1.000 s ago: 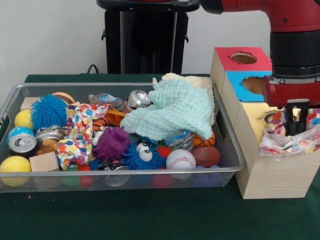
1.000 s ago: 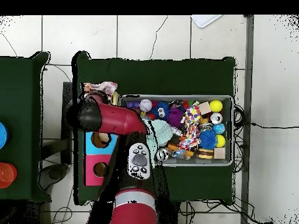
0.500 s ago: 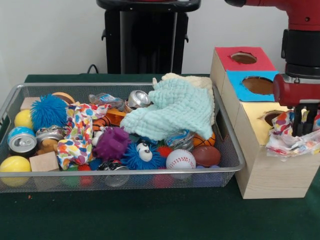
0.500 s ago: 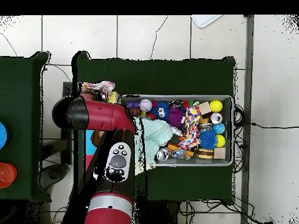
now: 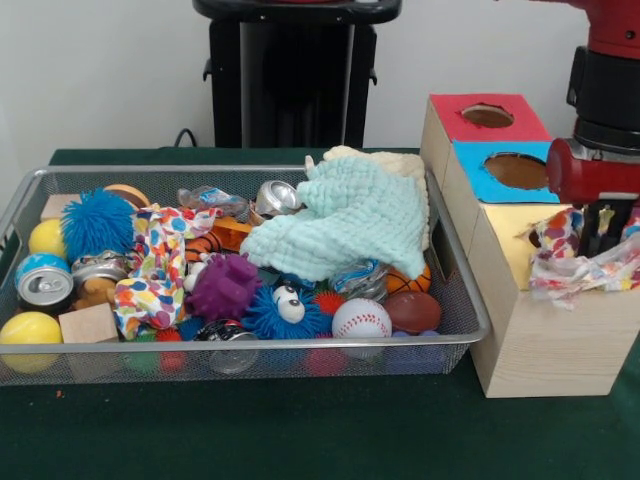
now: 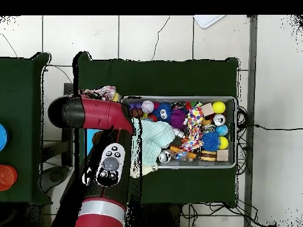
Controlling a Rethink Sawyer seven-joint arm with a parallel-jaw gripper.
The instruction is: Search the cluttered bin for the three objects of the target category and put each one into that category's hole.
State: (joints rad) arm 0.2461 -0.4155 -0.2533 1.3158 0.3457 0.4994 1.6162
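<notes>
Claw [image 5: 600,238] grips a polka-dot cloth [image 5: 580,268] over the yellow box [image 5: 545,330]; draped edges may snag outside the hole [image 5: 540,236].

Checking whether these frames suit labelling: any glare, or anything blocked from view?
Front view: even light, no glare; the polka-dot cloth under the pincer covers the yellow-topped box's hole. Overhead view: the red arm hides the boxes; the bin stays readable.
</notes>
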